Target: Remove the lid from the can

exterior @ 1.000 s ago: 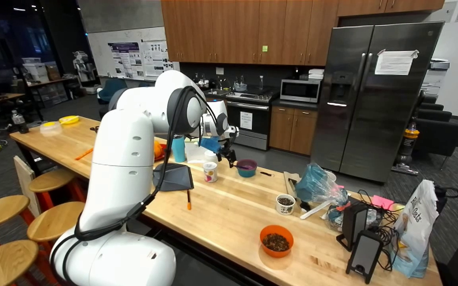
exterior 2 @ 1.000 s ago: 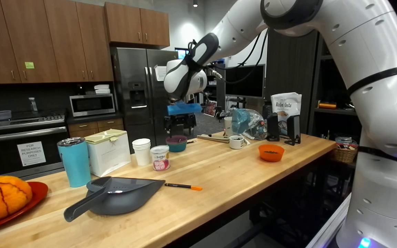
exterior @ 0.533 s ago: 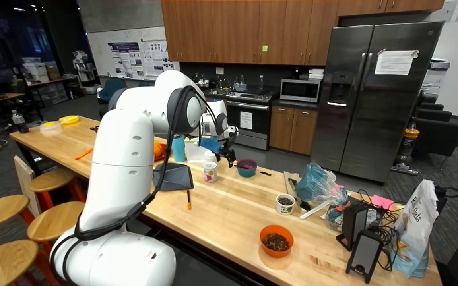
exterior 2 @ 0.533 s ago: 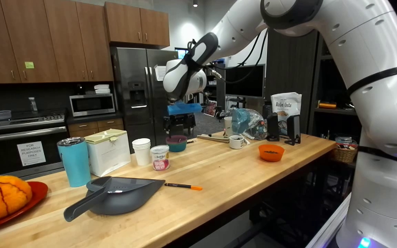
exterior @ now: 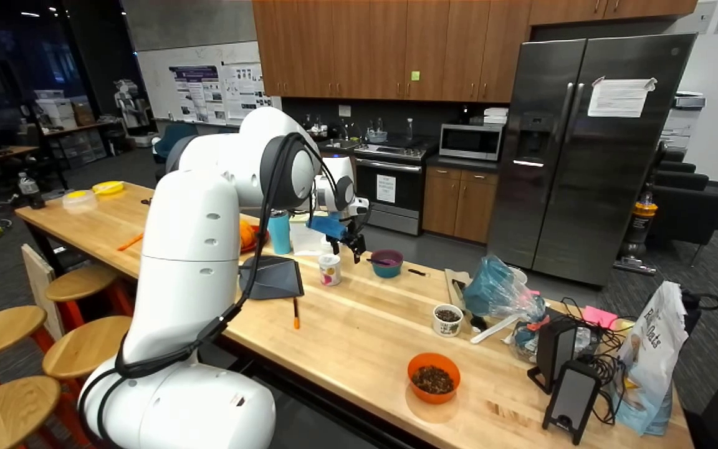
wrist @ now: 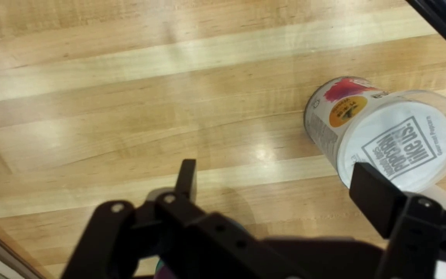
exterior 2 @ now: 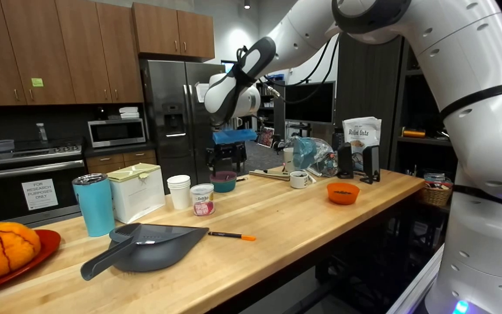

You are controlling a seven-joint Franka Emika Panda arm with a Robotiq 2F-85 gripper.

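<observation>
Upright on the tabletop [exterior 2: 277, 222], rather close to the kitchen-side edge, a can [exterior 2: 202, 200] with pink printing on its lower part; on top of this can, a lid [wrist: 405, 139] with clear rim, printed words showing on it or through it. Near the can, and in both exterior views hanging above the tabletop, the hand [wrist: 275, 182], pointing down, its fingers [wrist: 376, 199] well apart, with wood of the tabletop to see between them. In the wrist view, a small part of the lid hidden behind one finger. Just beside the can, toward the kitchen-side edge, a stack of white cups [exterior 2: 179, 192]. Farther along the same edge, in this order, a white box [exterior 2: 137, 196], a blue tumbler [exterior 2: 95, 207] and a red plate [exterior 2: 50, 245] with an orange pumpkin [exterior 2: 2, 250] on it. In the opposite direction along this edge, a blue-green bowl [exterior 2: 223, 185] with purple rim. More distant from the kitchen-side edge, a grey dustpan [exterior 2: 164, 255] and, at its tip, a pen [exterior 2: 229, 235] with the orange end toward the robot-side edge; whether touching the dustpan, cannot tell. Nearer to the robot-side edge, an orange bowl [exterior 2: 344, 199] with brown bits [exterior: 432, 379] inside. Toward the short edge, two black speakers [exterior: 573, 399] and, just beside them, a bag of oats [exterior: 649, 362].
</observation>
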